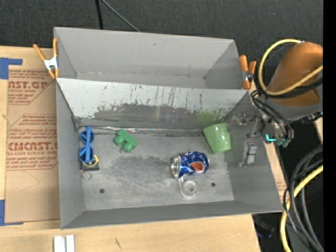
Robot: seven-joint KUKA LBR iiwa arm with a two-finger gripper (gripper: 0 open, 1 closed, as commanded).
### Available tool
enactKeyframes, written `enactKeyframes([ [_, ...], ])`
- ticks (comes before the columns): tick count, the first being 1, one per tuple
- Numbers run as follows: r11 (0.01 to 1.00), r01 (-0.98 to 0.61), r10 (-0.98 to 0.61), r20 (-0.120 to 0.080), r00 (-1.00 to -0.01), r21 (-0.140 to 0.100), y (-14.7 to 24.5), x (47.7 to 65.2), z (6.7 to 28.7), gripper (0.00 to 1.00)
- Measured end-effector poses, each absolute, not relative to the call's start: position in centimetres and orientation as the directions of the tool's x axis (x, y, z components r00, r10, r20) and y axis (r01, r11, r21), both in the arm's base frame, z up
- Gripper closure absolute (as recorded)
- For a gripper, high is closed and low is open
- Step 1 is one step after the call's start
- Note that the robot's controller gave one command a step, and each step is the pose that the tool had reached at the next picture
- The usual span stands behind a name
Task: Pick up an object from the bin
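— Where is the gripper [250,152] hanging?
— Over the right slope of the bin [157,211]. Open or closed, I'm not making out.
— And the nearest thing?
— A green cup [218,138] is sitting just left of it, near the back wall, with its long axis running front to back. Which end is the mouth, I cannot tell.

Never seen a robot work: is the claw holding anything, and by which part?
Nothing, as far as shows: the claw hangs bare over the bin's right wall, near the green cup.
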State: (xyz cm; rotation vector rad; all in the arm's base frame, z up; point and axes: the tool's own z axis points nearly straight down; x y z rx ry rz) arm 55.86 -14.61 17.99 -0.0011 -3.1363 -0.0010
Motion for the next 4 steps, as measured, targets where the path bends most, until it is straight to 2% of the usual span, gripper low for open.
enactKeyframes([
  [1, 0.990, -0.144, -0.144, 0.003, -0.990, 0.004, -8.1, 57.6, 11.0, 0.00],
  [2, 1.000, 0.002, 0.002, 0.004, -1.000, 0.002, -3.8, 53.7, 6.8, 0.00],
  [3, 1.000, 0.003, 0.003, -0.002, -1.000, 0.001, -3.9, 53.9, 7.1, 1.00],
  [4, 1.000, 0.004, 0.004, -0.012, -1.000, 0.000, -3.7, 56.4, 25.4, 1.00],
])
